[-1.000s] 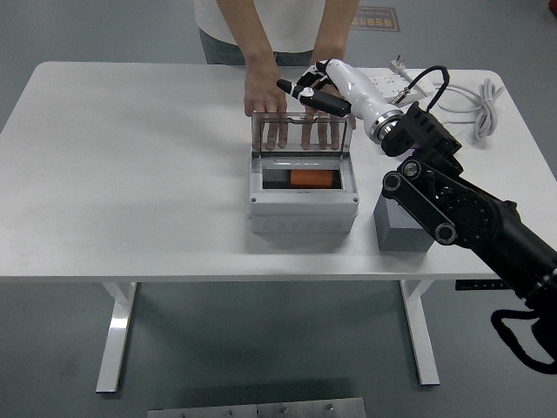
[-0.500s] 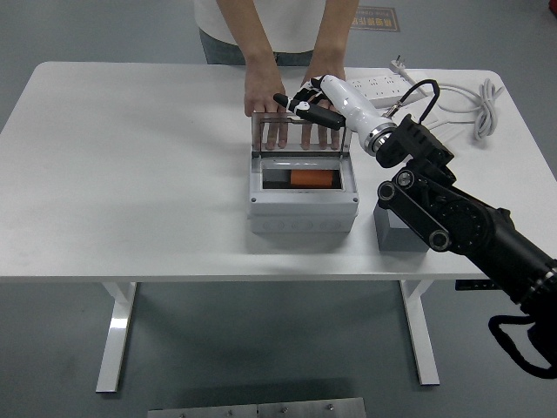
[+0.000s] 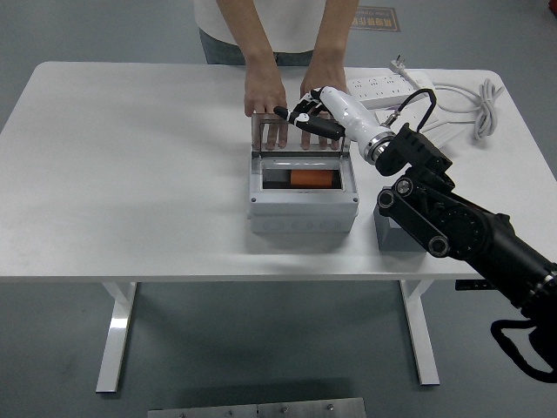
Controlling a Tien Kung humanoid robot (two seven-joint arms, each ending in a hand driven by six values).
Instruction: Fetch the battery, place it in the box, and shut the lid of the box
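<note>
Robot's right hand [image 3: 306,117], fingers extended and holding nothing, reaches over the upright clear lid [image 3: 301,135] of an open box [image 3: 302,202] containing an orange battery [image 3: 312,178]; a person's hands [image 3: 264,94] rest behind it.

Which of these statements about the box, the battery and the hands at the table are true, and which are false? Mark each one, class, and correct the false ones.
1. The orange battery lies inside the box. True.
2. The lid is shut flat over the box. False: it stands upright at the box's far edge.
3. The right robot hand is at the lid's top edge. True.
4. The person's hands hold the battery. False: they rest on the table behind the lid.
5. A grey block stands left of the box. False: it stands to the right.
</note>
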